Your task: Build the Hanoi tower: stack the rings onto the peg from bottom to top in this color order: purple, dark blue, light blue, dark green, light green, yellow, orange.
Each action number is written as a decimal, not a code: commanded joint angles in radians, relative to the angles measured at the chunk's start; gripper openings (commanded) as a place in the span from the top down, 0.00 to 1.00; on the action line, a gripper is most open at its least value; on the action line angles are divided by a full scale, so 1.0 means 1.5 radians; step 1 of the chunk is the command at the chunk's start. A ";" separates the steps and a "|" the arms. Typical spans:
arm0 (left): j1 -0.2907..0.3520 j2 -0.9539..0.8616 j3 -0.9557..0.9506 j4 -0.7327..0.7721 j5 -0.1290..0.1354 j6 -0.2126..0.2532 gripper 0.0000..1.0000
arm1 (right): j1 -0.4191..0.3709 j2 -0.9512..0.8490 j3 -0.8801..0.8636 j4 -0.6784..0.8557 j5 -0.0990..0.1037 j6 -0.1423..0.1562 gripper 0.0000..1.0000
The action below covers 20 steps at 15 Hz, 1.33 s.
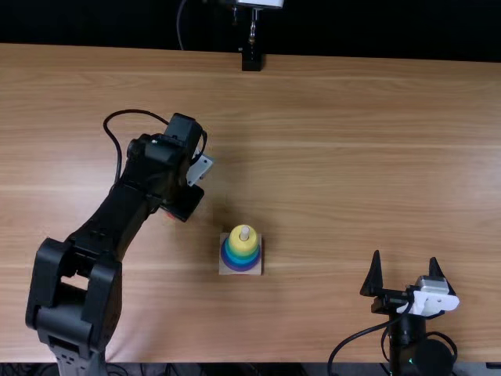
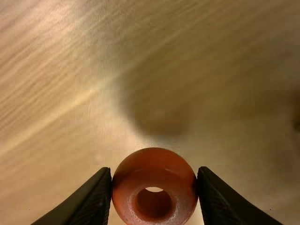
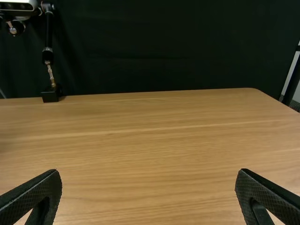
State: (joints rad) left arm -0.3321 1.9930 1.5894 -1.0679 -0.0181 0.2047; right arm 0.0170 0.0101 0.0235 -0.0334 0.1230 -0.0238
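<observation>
Fingers of the black left claw (image 1: 182, 205) press opposite sides of the small orange ring (image 2: 154, 165), parted by its width. It seems to hang above the light brown wooden table (image 1: 329, 157), near the pale peg (image 1: 245, 233), where the yellow ring (image 1: 243, 245) tops the stack. The black right claw (image 1: 405, 258) gapes wide, holding nothing.
</observation>
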 commanded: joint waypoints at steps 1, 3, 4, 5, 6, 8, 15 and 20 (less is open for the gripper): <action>-0.013 -0.061 0.056 -0.030 0.010 -0.005 1.00 | -0.005 -0.007 -0.008 0.002 -0.003 0.004 0.00; -0.036 -0.099 0.115 -0.107 0.010 -0.016 1.00 | -0.005 -0.007 -0.008 0.002 -0.003 0.004 0.00; -0.052 -0.113 0.141 -0.156 0.010 -0.042 1.00 | -0.005 -0.007 -0.008 0.002 -0.003 0.004 0.00; -0.070 -0.121 0.169 -0.207 0.010 -0.068 1.00 | -0.005 -0.007 -0.008 0.002 -0.003 0.004 0.00; -0.095 -0.127 0.190 -0.246 0.010 -0.079 1.00 | -0.005 -0.007 -0.008 0.002 -0.003 0.004 0.00; -0.140 -0.138 0.213 -0.267 0.010 -0.086 1.00 | -0.005 -0.007 -0.008 0.002 -0.003 0.004 0.00; -0.226 -0.129 0.242 -0.254 0.010 -0.152 1.00 | -0.005 -0.007 -0.008 0.002 -0.003 0.004 0.00; -0.256 -0.086 0.287 -0.251 0.008 -0.181 1.00 | -0.005 -0.007 -0.008 0.002 -0.003 0.004 0.00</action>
State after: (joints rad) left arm -0.7010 1.8408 1.9911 -1.4456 -0.0143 -0.0418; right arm 0.0170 0.0097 0.0238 -0.0334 0.1234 -0.0242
